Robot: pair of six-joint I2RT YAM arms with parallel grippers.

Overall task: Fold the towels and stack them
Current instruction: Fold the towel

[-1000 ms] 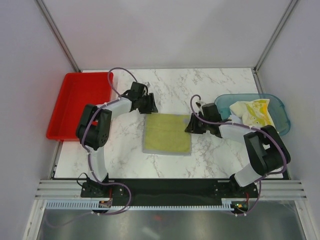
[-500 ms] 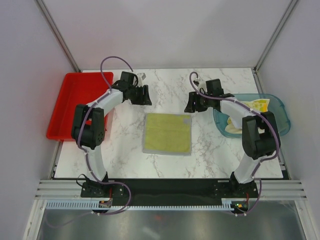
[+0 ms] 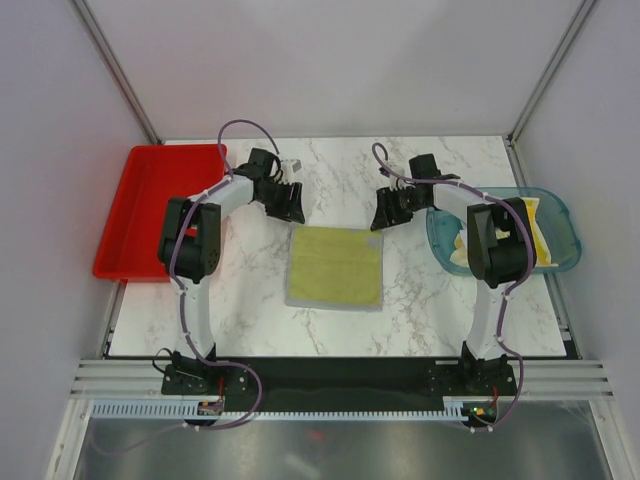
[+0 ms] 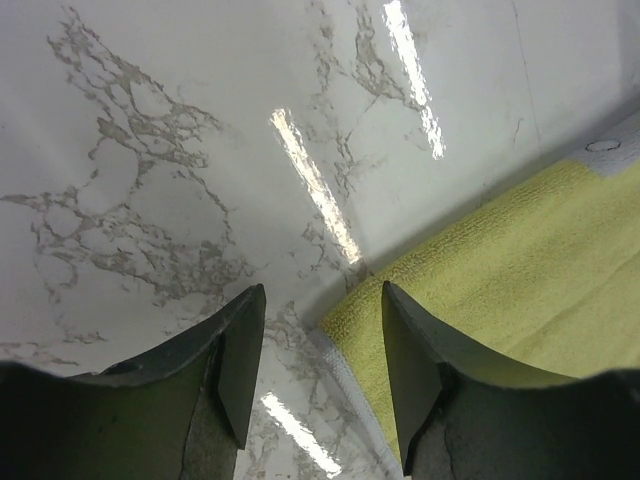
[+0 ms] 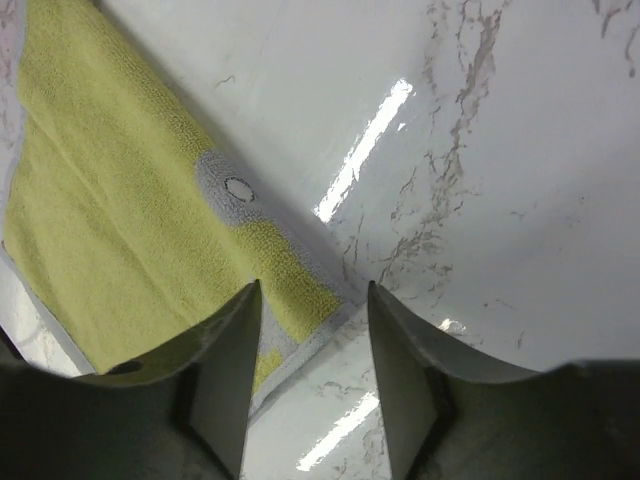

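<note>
At wrists, towel (image 4: pixel 520 270) weave, overhead, red tray (image 3: pixel 150 210)

A white, grey-veined marble table (image 3: pixel 420 290) carries three things. A yellow-green towel (image 3: pixel 335 267) lies flat and square near its centre. A red tray (image 3: pixel 150 210) sits at the left edge, and a translucent teal bin (image 3: pixel 560 225) at the right edge. All three lie well apart from one another.
</note>
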